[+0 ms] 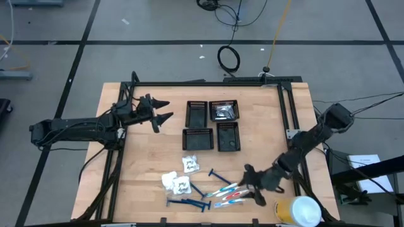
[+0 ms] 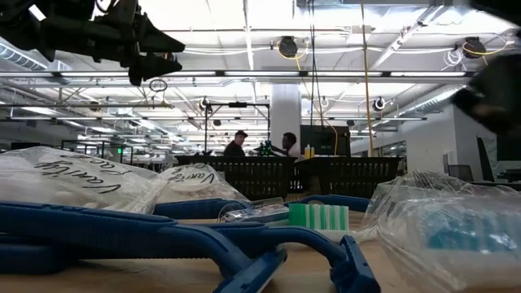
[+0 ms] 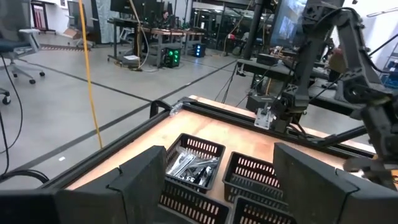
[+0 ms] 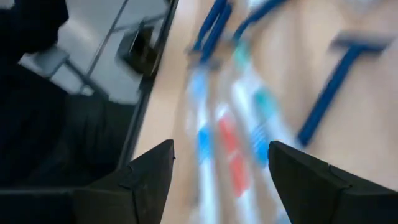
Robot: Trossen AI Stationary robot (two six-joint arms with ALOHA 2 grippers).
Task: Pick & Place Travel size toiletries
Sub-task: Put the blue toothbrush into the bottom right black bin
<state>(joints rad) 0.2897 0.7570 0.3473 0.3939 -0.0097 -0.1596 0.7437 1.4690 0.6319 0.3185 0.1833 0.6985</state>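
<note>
Right gripper — open-jawed — beside toothbrushes

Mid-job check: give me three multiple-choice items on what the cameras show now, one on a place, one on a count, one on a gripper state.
1. Where do the silvery pieces lie?
A. in the far right mesh tray
B. on bare wood
C. in the near left tray

2. How many black mesh trays are on the table?
A. two
B. four
C. six

3. How is the right gripper?
A. shut on a razor
B. open, empty, over the toothbrushes
C. out of view

Answers:
1 A, the high view shows them in that tray.
2 B, four trays stand in a square.
3 B, its wrist view shows spread fingers with nothing between.
</note>
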